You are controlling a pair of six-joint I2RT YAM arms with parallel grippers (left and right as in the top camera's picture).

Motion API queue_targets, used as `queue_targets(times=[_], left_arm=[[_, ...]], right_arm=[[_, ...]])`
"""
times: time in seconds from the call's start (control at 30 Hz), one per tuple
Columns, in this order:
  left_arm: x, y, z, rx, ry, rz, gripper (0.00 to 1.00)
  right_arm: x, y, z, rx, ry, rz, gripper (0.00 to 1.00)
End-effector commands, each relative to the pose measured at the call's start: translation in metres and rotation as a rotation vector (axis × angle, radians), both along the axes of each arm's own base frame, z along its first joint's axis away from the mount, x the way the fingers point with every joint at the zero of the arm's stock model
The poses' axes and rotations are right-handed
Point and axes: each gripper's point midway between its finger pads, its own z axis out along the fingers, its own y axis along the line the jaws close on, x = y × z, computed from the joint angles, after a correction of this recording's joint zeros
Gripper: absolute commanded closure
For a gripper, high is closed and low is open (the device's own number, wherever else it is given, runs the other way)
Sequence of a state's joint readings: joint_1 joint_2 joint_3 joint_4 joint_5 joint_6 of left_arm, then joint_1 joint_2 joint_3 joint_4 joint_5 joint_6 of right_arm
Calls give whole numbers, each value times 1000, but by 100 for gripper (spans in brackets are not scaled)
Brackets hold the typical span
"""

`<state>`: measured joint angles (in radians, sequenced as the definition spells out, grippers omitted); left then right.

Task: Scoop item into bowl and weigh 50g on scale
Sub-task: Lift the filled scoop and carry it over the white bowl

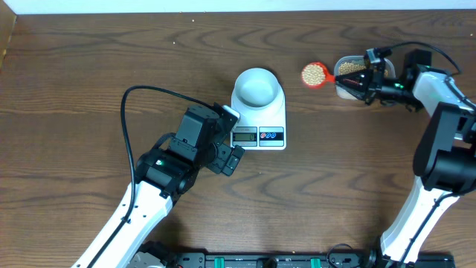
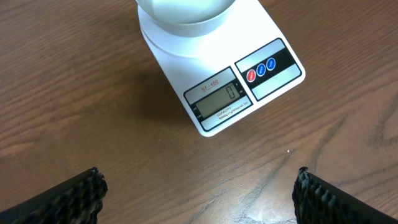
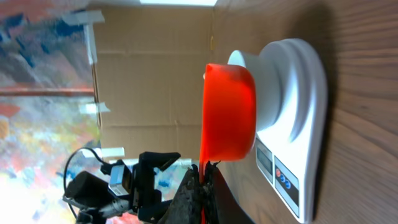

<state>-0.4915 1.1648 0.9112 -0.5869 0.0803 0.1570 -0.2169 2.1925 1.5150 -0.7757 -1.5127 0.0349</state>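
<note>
The pale bowl sits empty on the white scale at the table's middle; the display reads 0 in the left wrist view. My right gripper is shut on the handle of an orange scoop filled with tan beans, held above the table right of the scale. The scoop's orange underside shows in the right wrist view with the bowl and scale behind it. My left gripper is open and empty, just left of the scale's display; its fingers frame bare wood.
A clear tub with more beans stands at the far right, partly under my right gripper. Cardboard and a cluttered wall show beyond the table in the right wrist view.
</note>
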Motion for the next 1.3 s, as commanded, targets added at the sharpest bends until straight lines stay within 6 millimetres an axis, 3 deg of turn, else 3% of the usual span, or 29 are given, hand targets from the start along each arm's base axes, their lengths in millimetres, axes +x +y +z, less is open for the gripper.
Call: queue_targets(times=[0.0,0.33,0.6,1.07,1.27], left_arm=[[4,-2,14,-26,-26,2,2],[4,-2,14,-26,-26,2,2],[4,-2,14,-26,-26,2,2],[4,-2,14,-26,-26,2,2],[4,-2,14,-26,-26,2,2]], right_arm=[[2,18,22,41,-43,50,99],[-4,69,31,26,-83,165,99],[3,106,13,-104,-78,202,99],[10,150,0,-232,-177,220,99],[12,156,-8,-284,-177,209,99]])
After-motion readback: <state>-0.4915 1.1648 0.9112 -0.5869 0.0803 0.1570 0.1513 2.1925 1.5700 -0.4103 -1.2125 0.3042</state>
